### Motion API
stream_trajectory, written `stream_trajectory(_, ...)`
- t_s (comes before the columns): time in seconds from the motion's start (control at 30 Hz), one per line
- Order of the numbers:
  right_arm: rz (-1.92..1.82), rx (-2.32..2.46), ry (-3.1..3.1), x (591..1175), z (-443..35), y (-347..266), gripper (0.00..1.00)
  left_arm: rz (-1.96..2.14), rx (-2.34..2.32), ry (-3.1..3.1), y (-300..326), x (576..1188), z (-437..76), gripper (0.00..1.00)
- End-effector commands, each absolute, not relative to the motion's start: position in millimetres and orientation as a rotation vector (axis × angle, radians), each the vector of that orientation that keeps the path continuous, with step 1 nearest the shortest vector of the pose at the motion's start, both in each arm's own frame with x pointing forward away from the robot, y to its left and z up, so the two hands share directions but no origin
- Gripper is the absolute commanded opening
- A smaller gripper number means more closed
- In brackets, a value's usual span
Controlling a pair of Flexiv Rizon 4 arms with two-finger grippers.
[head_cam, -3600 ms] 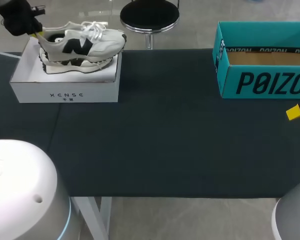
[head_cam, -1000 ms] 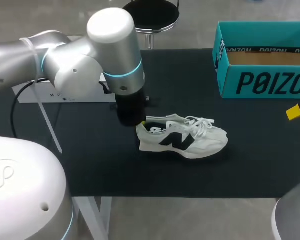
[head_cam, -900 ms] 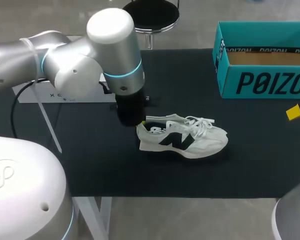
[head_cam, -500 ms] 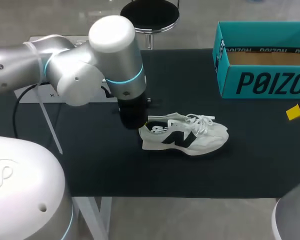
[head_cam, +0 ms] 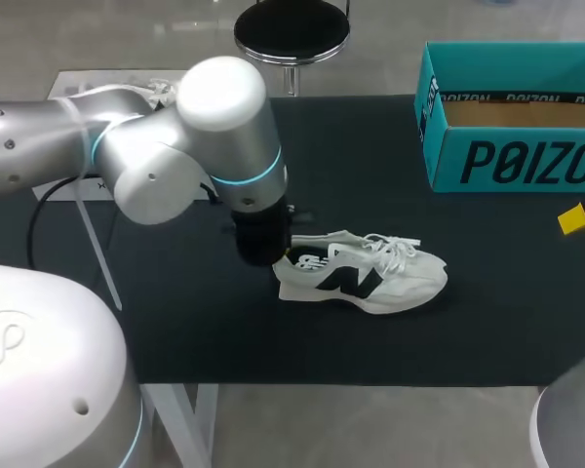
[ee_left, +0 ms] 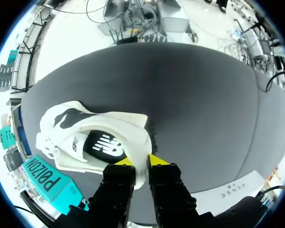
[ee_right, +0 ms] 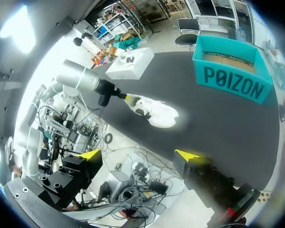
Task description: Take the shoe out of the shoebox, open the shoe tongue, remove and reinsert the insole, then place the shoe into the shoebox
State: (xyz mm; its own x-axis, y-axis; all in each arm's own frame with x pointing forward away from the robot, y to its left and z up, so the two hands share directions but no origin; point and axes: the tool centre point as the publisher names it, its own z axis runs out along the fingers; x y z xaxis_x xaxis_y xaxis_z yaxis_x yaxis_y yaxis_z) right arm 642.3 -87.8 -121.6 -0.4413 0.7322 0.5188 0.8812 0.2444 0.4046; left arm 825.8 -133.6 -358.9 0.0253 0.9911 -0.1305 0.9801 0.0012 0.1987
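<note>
The white sneaker (head_cam: pixel 363 277) with a black logo lies on its sole on the black table mat (head_cam: pixel 390 341), toe toward my right. My left gripper (ee_left: pixel 141 162) comes down at its heel: one yellow fingertip (ee_left: pixel 125 162) is inside the collar and the other is outside, pinching the heel wall. The dark insole (ee_left: pixel 103 146) shows inside the shoe (ee_left: pixel 85 137). My right gripper (ee_right: pixel 140 155) hangs wide open and empty, well away from the shoe (ee_right: pixel 154 113). In the head view only one yellow fingertip (head_cam: pixel 573 219) of it shows, at the right edge.
An open teal shoebox (head_cam: pixel 512 117) stands at the back right, and shows again (ee_right: pixel 232 73) in the right wrist view. A white shoebox (ee_right: pixel 130 64) sits at the back left, mostly hidden behind my left arm (head_cam: pixel 175 146) in the head view.
My left arm brought the sneaker from the white box down onto the mat. Over the last second, arm and shoe drifted slightly right and toward the front edge.
</note>
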Motion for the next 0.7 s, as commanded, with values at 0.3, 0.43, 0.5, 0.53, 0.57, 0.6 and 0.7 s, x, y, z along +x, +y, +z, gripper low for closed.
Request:
stream_trajectory(0.3,-0.99,-1.525,-2.293,636.1,-123.7,-88.3,1.0,0.089,1.949,2.16,-124.9,852.6,-336.9,1.0)
stream_trajectory(0.43,-0.99,-1.525,-2.293,636.1,-123.7,-88.3,1.0,0.036,1.853,2.306,-106.8,874.8,-317.3,1.0)
stream_trajectory(0.5,-0.99,-1.525,-2.293,636.1,-123.7,-88.3,1.0,-0.009,1.8,2.418,-94.7,886.1,-309.7,1.0)
stream_trajectory(0.53,-0.99,-1.525,-2.293,636.1,-123.7,-88.3,1.0,-0.053,1.78,2.483,-87.6,891.5,-306.8,1.0)
stream_trajectory(0.57,-0.99,-1.525,-2.293,636.1,-123.7,-88.3,1.0,-0.103,1.751,2.554,-80.0,896.7,-304.5,1.0)
stream_trajectory(0.6,-0.99,-1.525,-2.293,636.1,-123.7,-88.3,1.0,-0.172,1.716,2.638,-71.9,902.6,-303.5,1.0)
stream_trajectory(0.7,-0.99,-1.525,-2.293,636.1,-123.7,-88.3,1.0,-0.384,1.592,2.813,-47.6,916.7,-303.9,1.0)
